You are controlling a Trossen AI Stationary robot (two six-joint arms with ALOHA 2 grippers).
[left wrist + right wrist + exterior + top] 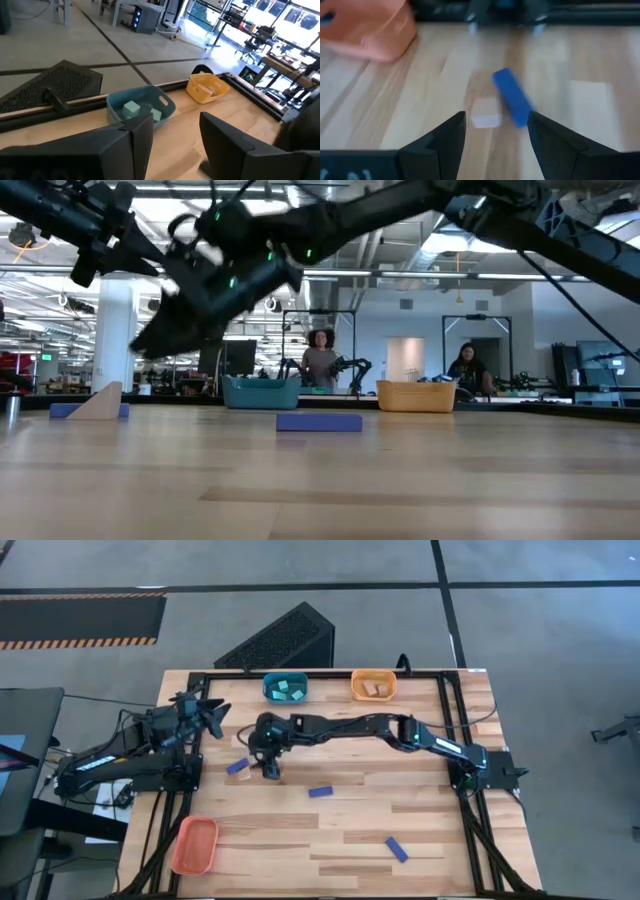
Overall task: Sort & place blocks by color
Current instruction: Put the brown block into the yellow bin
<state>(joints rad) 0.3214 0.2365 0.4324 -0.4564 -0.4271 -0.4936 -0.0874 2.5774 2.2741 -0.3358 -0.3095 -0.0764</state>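
My right gripper (270, 771) reaches across to the table's left half and hangs open above a pale tan block (485, 113) and a dark blue block (512, 97) lying side by side on the wood. In the low view the tan block (100, 401) rests on the table in front of that blue block (62, 410). Two more blue blocks (320, 792) (397, 850) lie flat on the table. Cyan blocks (288, 690) sit in the teal tray (268, 690), tan blocks (376, 689) in the yellow-orange tray (358, 686). My left gripper (217, 715) waits open, off the table's surface, near the far left.
A salmon-orange tray (195, 845) stands at the near left corner. The teal tray (113, 103) and the yellow-orange tray (196, 88) stand along the far edge. A black frame (440, 710) borders the table. People sit in the room behind the table (320, 360).
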